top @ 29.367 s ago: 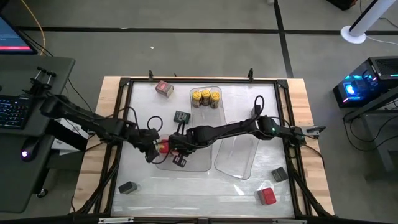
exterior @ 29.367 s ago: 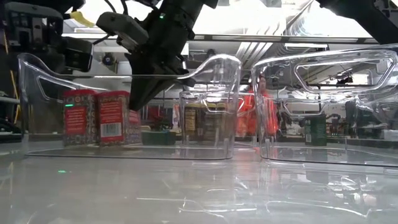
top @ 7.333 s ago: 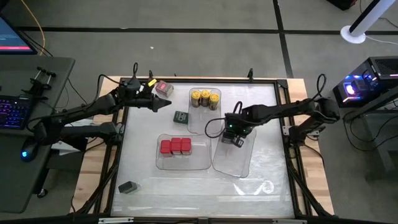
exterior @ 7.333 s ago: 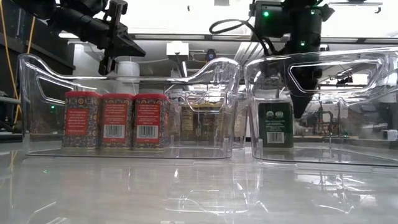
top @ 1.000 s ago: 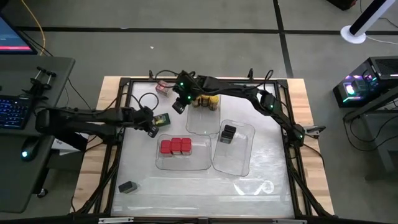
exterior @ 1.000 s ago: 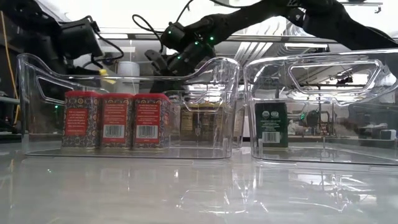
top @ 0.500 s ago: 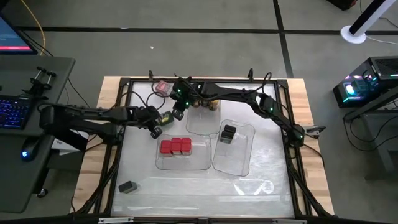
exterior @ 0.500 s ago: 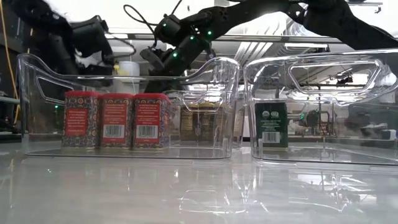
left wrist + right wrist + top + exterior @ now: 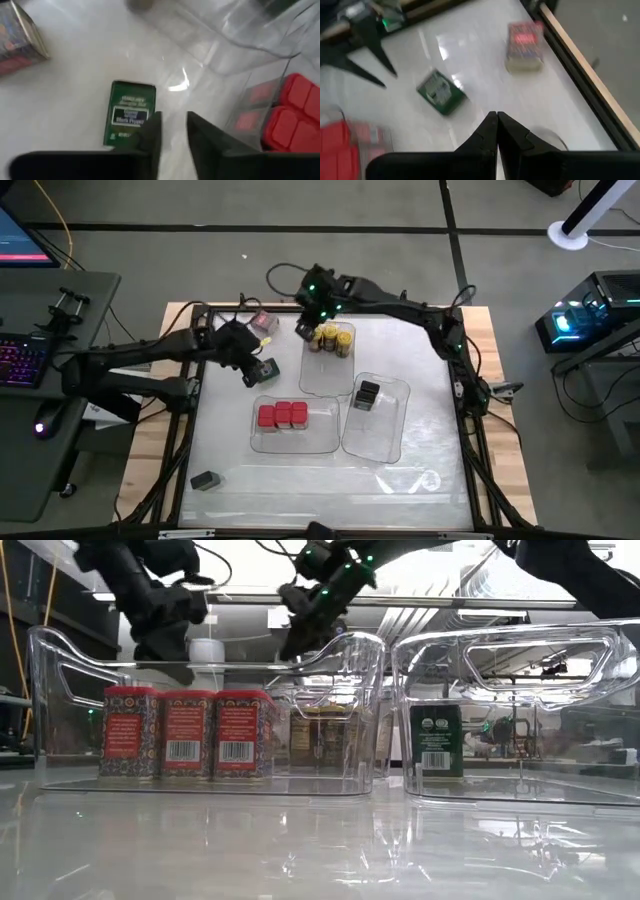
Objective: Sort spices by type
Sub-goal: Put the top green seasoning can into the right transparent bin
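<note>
A green-labelled dark spice tin point(image 9: 267, 370) point(image 9: 129, 119) lies flat on the table, left of the trays. My left gripper point(image 9: 251, 370) point(image 9: 172, 131) hangs just above it, fingers a little apart with nothing between them. My right gripper point(image 9: 304, 329) point(image 9: 496, 123) is shut and empty, raised beside the yellow-lidded jars point(image 9: 332, 337). Three red tins point(image 9: 283, 415) stand in the near clear tray. One dark tin point(image 9: 367, 394) stands in the right tray. A red tin point(image 9: 262, 323) point(image 9: 524, 43) lies at the far left.
Three clear trays sit mid-table: a near one point(image 9: 262, 446), a far one point(image 9: 322, 383) and a right one point(image 9: 385, 442). A grey tin point(image 9: 205, 480) lies near the front left corner. A black frame point(image 9: 190, 380) rims the table.
Both grippers have gone up from the green-labelled tin. My right gripper has also drawn back toward the far edge, to beside the yellow-lidded jars. The tin stays flat on the table about where it was.
</note>
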